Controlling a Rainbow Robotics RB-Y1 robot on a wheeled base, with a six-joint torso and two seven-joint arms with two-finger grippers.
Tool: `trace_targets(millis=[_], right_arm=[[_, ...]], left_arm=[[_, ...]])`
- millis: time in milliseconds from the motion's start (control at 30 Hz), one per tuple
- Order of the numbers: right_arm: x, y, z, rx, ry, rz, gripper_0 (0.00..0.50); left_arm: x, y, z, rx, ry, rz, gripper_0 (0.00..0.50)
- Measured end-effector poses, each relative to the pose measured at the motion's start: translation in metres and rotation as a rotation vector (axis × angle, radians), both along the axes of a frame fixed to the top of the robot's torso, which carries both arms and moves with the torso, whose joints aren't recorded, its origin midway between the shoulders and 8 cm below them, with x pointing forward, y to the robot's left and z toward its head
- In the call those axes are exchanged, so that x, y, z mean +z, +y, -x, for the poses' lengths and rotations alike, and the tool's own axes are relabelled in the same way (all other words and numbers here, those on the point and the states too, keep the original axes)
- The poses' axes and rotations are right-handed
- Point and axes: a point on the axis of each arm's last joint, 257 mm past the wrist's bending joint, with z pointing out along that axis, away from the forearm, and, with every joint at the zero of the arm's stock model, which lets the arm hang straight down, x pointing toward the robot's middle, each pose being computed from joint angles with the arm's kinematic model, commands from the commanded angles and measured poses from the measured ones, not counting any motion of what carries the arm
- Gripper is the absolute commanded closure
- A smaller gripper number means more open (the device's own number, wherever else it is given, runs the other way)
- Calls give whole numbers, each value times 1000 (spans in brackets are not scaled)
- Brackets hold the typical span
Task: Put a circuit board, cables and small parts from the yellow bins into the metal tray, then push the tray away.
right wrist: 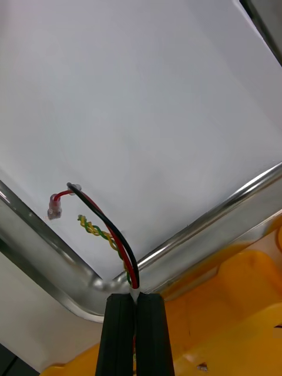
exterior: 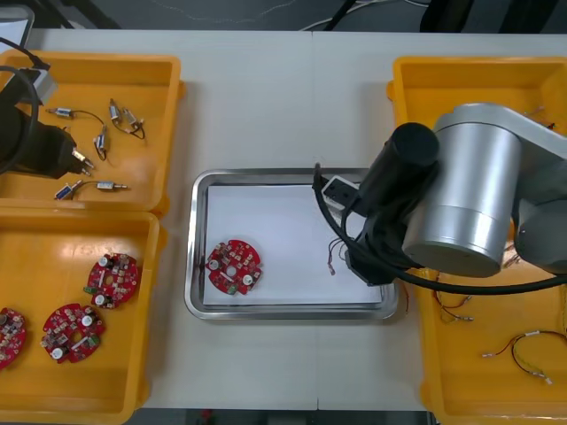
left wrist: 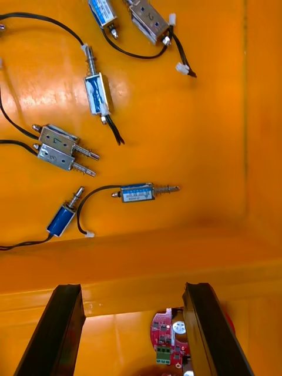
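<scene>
Cables point(right wrist: 110, 230) in right gripper point(right wrist: 134, 298), tray corner point(right wrist: 94, 281)

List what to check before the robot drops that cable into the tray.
1. Right gripper shut on the red, black and yellow cable: ok.
2. Cable's loose ends over the metal tray's white inside: ok.
3. Held end inside the rim: cannot tell; it hangs near a corner.
4. Circuit board in the tray, apart from the cable: ok.
5. Left gripper open above the small metal parts, off the tray: ok.
</scene>
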Motion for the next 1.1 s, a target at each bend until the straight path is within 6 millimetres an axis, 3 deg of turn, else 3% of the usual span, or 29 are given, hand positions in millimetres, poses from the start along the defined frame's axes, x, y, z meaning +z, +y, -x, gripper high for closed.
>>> trace_targets(millis=[300,500,733,900,1100], right_arm=[[-10,35,-9,54,18,23,500],[-13,57,-15,168,17,46,500],[-18,61,-17,302,8,100,500],[-22,58,-19,343,-10,144,500],[-29,67,-24,428,-55,162,500]], left_arm=[[6,9,-14,25,-4,12,0],[6,28,-20,56,-1,8,0],[0,50,-26,-21,12,-42,0],[-7,57,-33,-162,13,-112,0],[-10,62,-42,-168,6,-99,0]])
